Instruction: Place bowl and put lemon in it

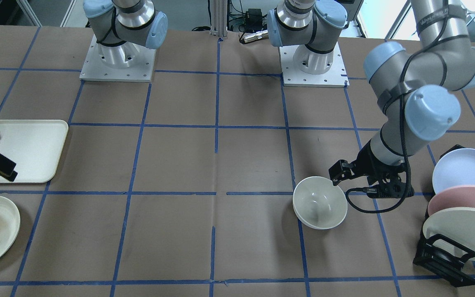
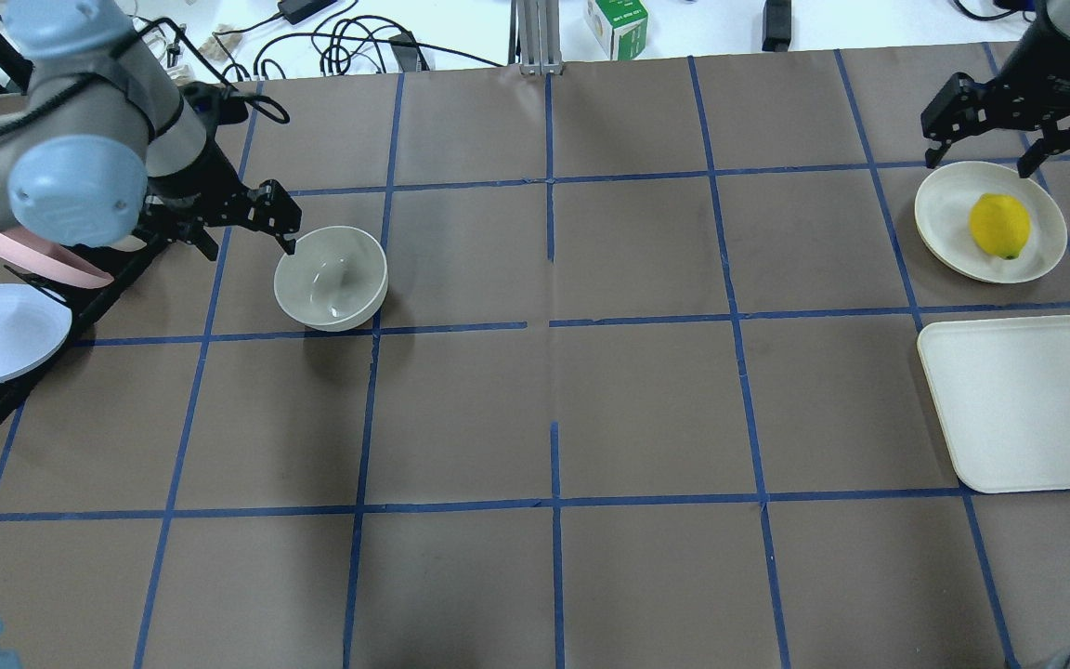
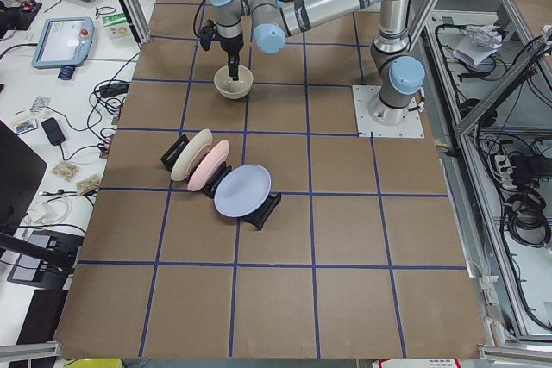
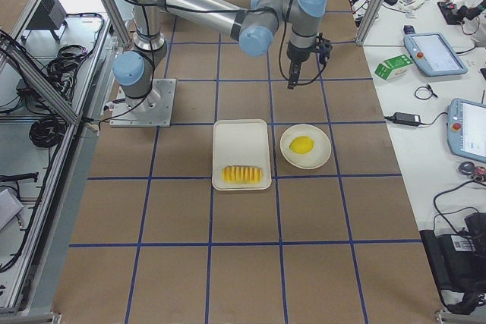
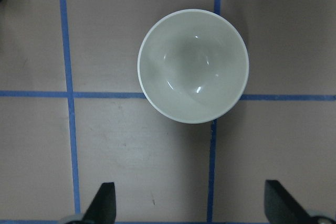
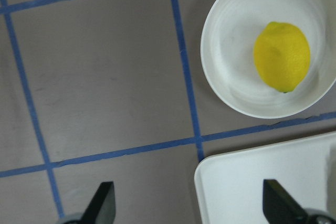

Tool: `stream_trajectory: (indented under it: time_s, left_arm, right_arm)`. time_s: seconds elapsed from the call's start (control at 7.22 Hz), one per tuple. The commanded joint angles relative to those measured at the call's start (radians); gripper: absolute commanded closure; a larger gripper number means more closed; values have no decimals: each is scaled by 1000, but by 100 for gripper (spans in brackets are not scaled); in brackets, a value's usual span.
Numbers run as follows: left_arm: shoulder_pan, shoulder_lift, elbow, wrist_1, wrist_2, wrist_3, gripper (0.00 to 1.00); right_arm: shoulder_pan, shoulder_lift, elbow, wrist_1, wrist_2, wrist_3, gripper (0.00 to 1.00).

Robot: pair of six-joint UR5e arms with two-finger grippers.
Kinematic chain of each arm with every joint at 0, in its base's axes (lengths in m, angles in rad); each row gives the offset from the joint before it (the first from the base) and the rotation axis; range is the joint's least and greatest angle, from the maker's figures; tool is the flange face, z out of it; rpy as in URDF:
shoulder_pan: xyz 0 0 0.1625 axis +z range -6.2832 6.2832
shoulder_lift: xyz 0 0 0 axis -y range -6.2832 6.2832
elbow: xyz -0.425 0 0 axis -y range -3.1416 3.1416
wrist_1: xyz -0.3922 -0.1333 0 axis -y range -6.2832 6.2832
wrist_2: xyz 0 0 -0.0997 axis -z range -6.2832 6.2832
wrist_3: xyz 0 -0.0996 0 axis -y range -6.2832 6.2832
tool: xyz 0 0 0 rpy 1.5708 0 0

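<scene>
On the taped brown table (image 2: pixel 646 418), the bowl (image 2: pixel 331 279) stands upright over a crossing of blue lines. The left gripper (image 2: pixel 250 243) is poised just beside its rim, jaws spread wide. Well apart, at the table's other end, the lemon (image 2: pixel 999 226) lies on a cream plate (image 2: pixel 942 209) next to a tray (image 2: pixel 1009 409). The right gripper (image 2: pixel 976 163) hovers near the plate's far edge, jaws likewise apart.

Off-white bowl (image 2: pixel 331 279) sits upright on the counter (image 2: pixel 554 418), glossy inside showing; bright yellow lemon (image 2: pixel 999 226) lies on a cream plate (image 2: pixel 944 209), well apart
</scene>
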Motion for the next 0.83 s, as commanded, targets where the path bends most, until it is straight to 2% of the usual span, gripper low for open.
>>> stream_trajectory:
  time_s: [0.0, 0.14, 0.28, 0.55, 0.69]
  left_arm:
    - [37, -89, -63, 132, -6, 9, 0]
    - [37, -105, -69, 137, -9, 7, 0]
    - [37, -117, -69, 155, -11, 7, 0]
    - [37, -129, -66, 166, -12, 7, 0]
    - [37, -131, -66, 178, -12, 13, 26]
  right_arm:
    - [-96, 109, 0, -147, 2, -97, 0]
    - [-125, 173, -11, -248, -1, -159, 0]
    - [-129, 222, -23, -290, -10, -166, 0]
    - [-129, 284, -23, -312, -44, -142, 0]
    - [-129, 305, -20, -314, -46, -151, 0]
